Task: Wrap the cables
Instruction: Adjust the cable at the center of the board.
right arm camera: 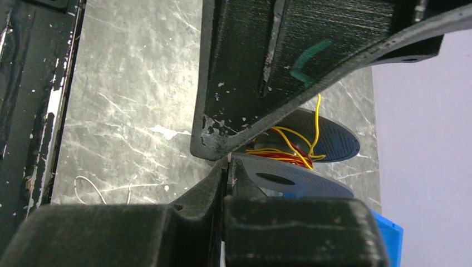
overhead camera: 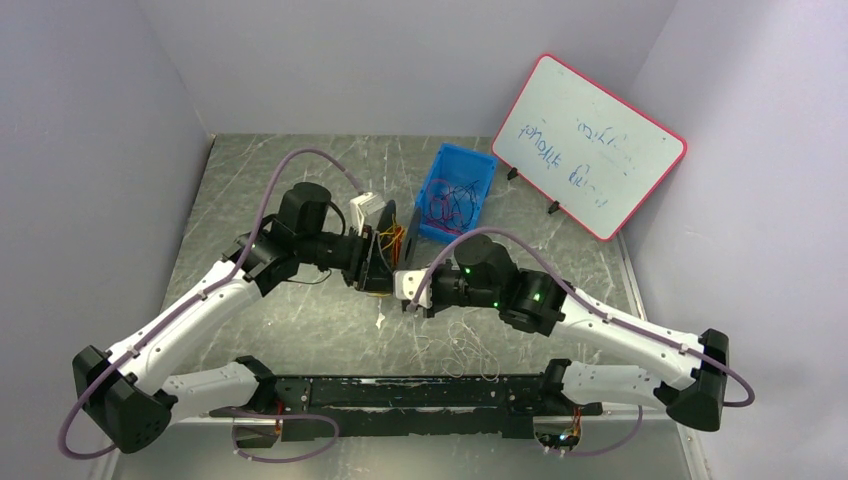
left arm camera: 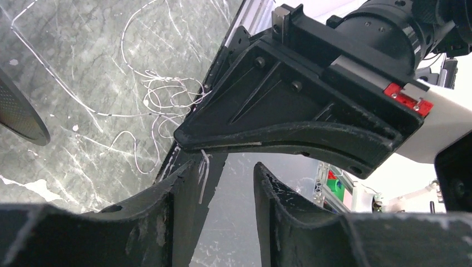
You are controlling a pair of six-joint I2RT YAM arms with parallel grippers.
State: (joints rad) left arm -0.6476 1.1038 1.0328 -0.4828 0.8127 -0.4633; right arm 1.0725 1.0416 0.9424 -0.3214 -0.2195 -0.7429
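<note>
The right claw point(right arm camera: 226, 167) has its 2 fingers pressed together, and a short white strand point(left arm camera: 203, 172) sticks out at their tips. That strand hangs down into the gap of the left claw point(left arm camera: 225, 169), whose 2 fingers stand apart with nothing clamped between them. The 2 claws meet tip to tip above the middle of the table point(overhead camera: 300, 330). Just behind the left claw sits a spool point(right arm camera: 328, 139) of 2 dark discs, with yellow and red cables point(right arm camera: 284, 146) wound between them. A loose tangle of white cables point(overhead camera: 465, 345) lies on the table near the right arm. Further back, a blue bin point(overhead camera: 470, 165) holds more red and blue cables point(overhead camera: 450, 205), and a whiteboard point(overhead camera: 590, 145) leans at the back right.
</note>
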